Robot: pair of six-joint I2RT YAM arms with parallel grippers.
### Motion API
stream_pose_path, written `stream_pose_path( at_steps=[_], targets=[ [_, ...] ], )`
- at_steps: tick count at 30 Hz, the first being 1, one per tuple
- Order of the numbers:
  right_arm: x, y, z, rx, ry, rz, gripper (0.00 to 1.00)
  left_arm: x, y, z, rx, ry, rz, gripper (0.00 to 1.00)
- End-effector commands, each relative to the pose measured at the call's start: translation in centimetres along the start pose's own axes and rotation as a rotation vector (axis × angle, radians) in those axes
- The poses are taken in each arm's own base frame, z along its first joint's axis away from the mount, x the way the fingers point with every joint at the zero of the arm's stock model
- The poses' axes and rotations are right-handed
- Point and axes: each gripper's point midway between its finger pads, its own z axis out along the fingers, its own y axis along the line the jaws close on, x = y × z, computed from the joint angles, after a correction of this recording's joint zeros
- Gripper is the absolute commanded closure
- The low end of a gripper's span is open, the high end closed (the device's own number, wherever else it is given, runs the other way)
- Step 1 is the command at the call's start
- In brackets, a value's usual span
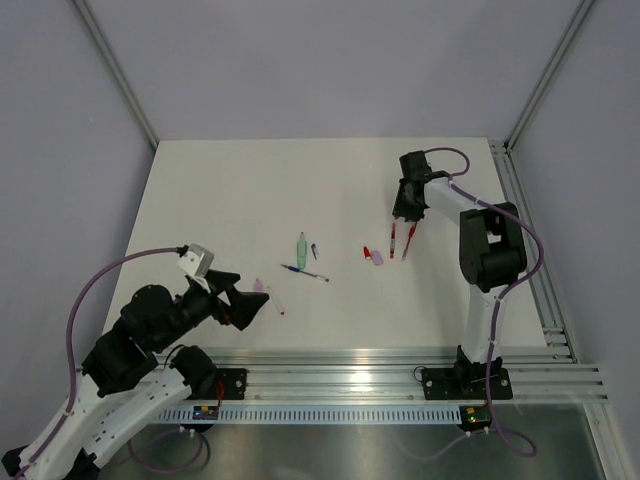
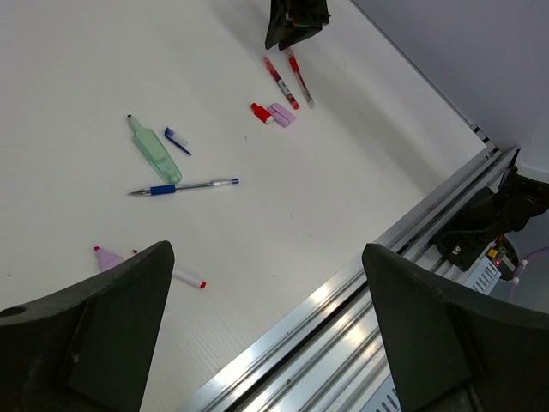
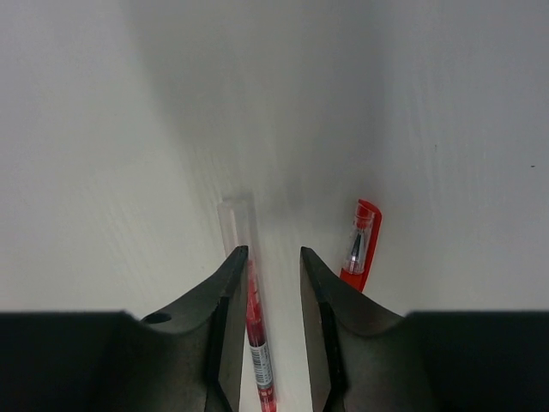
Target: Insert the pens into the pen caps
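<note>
The tabletop (image 1: 250, 190) is matt white and faintly grained (with a soft sheen near the rail). The rail (image 1: 400, 375) is ribbed, bright brushed metal. The red pen (image 3: 254, 330) has a clear, glossy plastic barrel; the green cap (image 2: 155, 155) is translucent plastic. The right gripper (image 3: 272, 255) looks like matt black plastic with slightly shiny edges.

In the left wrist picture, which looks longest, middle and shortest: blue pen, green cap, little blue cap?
blue pen
green cap, shorter but fatter
little blue cap
They lie close together, so nearness hardly matters.
</note>
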Motion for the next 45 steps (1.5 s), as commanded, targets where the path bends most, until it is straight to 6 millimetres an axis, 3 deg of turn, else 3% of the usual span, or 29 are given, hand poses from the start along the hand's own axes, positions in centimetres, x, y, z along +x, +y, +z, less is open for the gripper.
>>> stream_pose_path(
  at_steps=[1,5,6,7,9,10,11,13,14,16,17,21,25,26,30,31,35,45],
  targets=[
    [-1.9,2.3,-3.2,-0.126,-0.072,0.01,0.62,-0.7,0.2,0.4,-0.018,-0.023,0.007,0.05],
    [-3.3,4.7,-8.4,-0.229,-0.174,-0.02,0.6,-0.9,1.4,0.5,-0.082,-0.028,-0.002,0.05],
    [-2.6,5.4,-9.0,-0.244,-0.176,-0.045,0.6,-1.1,1.8,0.5,-0.104,-0.038,-0.006,0.05],
    [-1.3,7.6,-10.2,-0.285,-0.182,-0.095,0.59,-1.2,2.1,0.3,-0.122,-0.046,-0.013,0.05],
    [1.1,9.7,-11.9,-0.321,-0.189,-0.157,0.59,-1.7,3.5,0.0,-0.195,-0.076,-0.023,0.05],
    [3.5,12.4,-13.1,-0.374,-0.186,-0.221,0.59,-1.9,4.0,-0.3,-0.226,-0.086,-0.032,0.05],
    [4.8,13.7,-14.1,-0.408,-0.188,-0.251,0.59,-2.2,4.8,-0.6,-0.275,-0.107,-0.039,0.05],
    [8.4,15.4,-14.5,-0.444,-0.167,-0.3,0.59,-2.3,5.9,-1.1,-0.335,-0.125,-0.065,0.05],
    [11.4,17.2,-15.4,-0.481,-0.147,-0.359,0.6,-2.6,6.4,-1.5,-0.368,-0.145,-0.074,0.05],
    [13.9,18.9,-16.4,-0.516,-0.138,-0.4,0.6,-2.8,6.9,-2.1,-0.402,-0.168,-0.086,0.05],
    [16.5,20.4,-17.4,-0.55,-0.119,-0.452,0.6,-3.0,7.2,-2.3,-0.419,-0.181,-0.091,0.05],
    [20.8,23.8,-18.7,-0.586,-0.098,-0.553,0.6,-3.6,8.3,-3.7,-0.492,-0.233,-0.116,0.05],
    [24.3,25.7,-16.6,-0.52,-0.041,-0.645,0.61,-4.3,8.8,-5.1,-0.523,-0.306,-0.134,0.05],
    [24.2,26.7,-16.8,-0.524,-0.054,-0.652,0.61,-4.4,8.9,-5.4,-0.529,-0.315,-0.137,0.05],
    [26.2,28.1,-15.7,-0.463,-0.047,-0.719,0.63,-4.5,8.8,-6.1,-0.521,-0.354,-0.15,0.05],
    [27.3,27.7,-14.6,-0.427,-0.018,-0.749,0.64,-4.8,8.8,-6.2,-0.519,-0.367,-0.149,0.05],
    [27.7,28.8,-13.8,-0.397,-0.007,-0.758,0.65,-4.5,8.4,-6.0,-0.496,-0.356,-0.148,0.05],
    [28.9,29.2,-10.7,-0.323,0.014,-0.782,0.68,-4.9,7.9,-5.9,-0.463,-0.367,-0.129,0.04]
  ],
)
